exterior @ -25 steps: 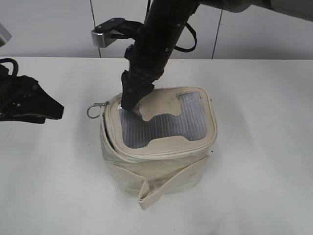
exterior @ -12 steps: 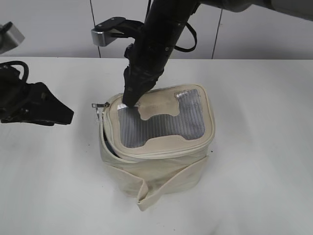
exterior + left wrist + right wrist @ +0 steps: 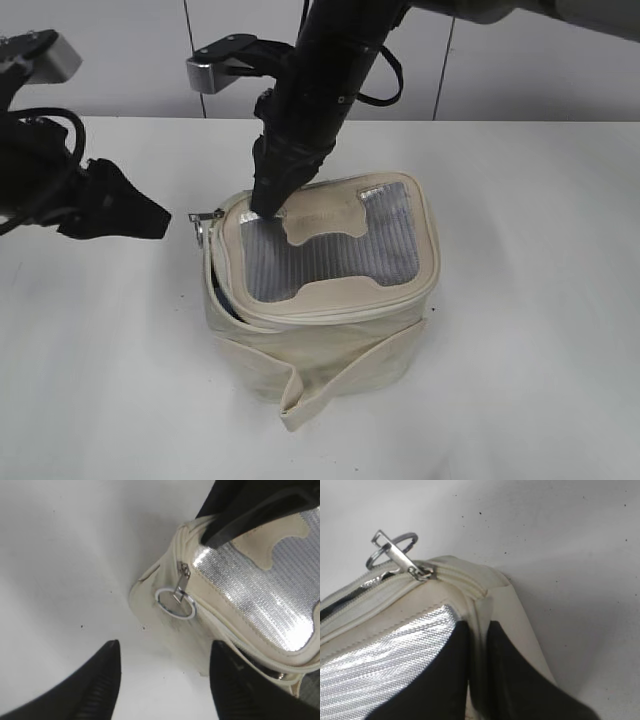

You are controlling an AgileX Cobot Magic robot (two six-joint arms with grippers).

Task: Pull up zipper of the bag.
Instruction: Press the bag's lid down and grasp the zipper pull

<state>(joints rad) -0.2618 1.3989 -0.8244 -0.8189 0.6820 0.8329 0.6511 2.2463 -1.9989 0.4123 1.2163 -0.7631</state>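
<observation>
The cream bag (image 3: pixel 330 335) stands mid-table with its grey mesh lid panel (image 3: pixel 330 260) facing up. Its zipper gapes open along the left front edge (image 3: pixel 222 298). One silver pull with a ring (image 3: pixel 203 220) sticks out at the lid's back-left corner; it also shows in the left wrist view (image 3: pixel 176 600) and the right wrist view (image 3: pixel 395 550). My right gripper (image 3: pixel 268 205) presses on the lid's back-left corner, jaws closed on a ridge of the cream lid trim (image 3: pixel 479 630). My left gripper (image 3: pixel 164 652) is open and empty, left of the bag (image 3: pixel 140 215), apart from the ring.
The flat cream strap (image 3: pixel 335 385) hangs down the bag's front. The white table (image 3: pixel 520 400) runs to a pale back wall (image 3: pixel 120 50). A grey camera block (image 3: pixel 215 70) on the right arm hangs above the bag's back left.
My left arm has moved right, toward the bag and its ring pull. The right gripper stays on the lid's corner; the lid has shifted slightly and the ring has tipped.
</observation>
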